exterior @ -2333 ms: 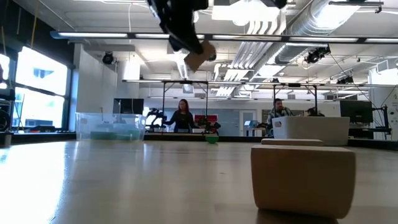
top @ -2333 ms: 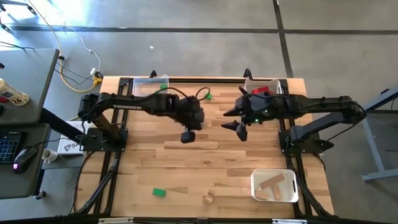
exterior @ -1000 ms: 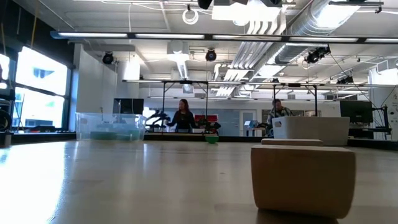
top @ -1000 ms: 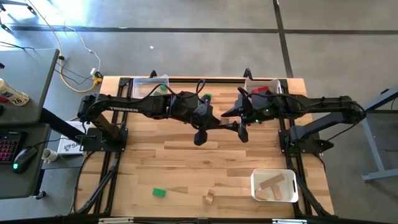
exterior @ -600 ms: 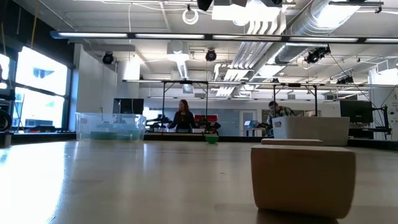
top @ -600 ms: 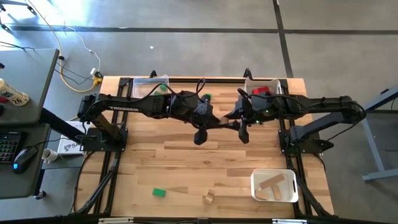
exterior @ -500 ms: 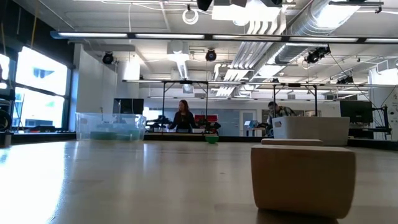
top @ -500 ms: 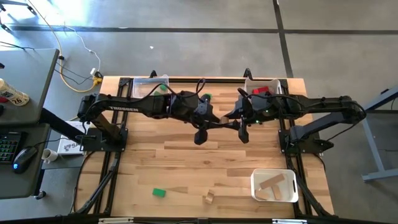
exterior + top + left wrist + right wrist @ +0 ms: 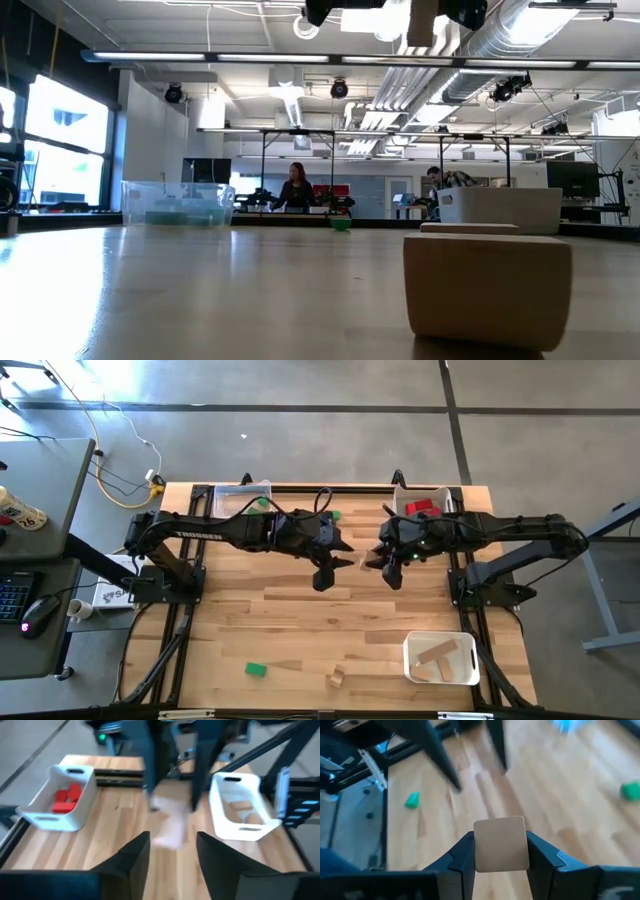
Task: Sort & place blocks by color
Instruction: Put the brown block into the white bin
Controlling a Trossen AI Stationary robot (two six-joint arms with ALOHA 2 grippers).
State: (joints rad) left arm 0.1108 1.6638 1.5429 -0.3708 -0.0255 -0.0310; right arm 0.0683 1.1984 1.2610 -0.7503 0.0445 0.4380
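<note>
A plain wood block (image 9: 501, 843) hangs well above the table's middle, with my right gripper (image 9: 371, 561) shut on it; the low view shows it at the top (image 9: 422, 20). My left gripper (image 9: 347, 552) stands just to its left, open (image 9: 170, 855) and with nothing between its fingers. It faces the block (image 9: 167, 827). On the table lie a green block (image 9: 256, 670) and a wood block (image 9: 336, 679) near the front edge, and another green block (image 9: 334, 515) far back. My right gripper pinches the wood block by two opposite side faces (image 9: 479, 845) between its two fingers. The fingers come from the table's right side and point toward the left arm. The block is lifted clear of the table, and one broad face shows to the wrist camera.
Three bins stand on the table: one with green blocks at the far left (image 9: 243, 495), one with red blocks at the far right (image 9: 425, 500), one with wood pieces at the near right (image 9: 441, 659). The table's middle is bare wood. People stand in the room beyond.
The two grippers met over the table's middle with the wood block between them. My left gripper has risen, moved a little toward the table's middle and let go. The block stays in my right gripper, which has come slightly down.
</note>
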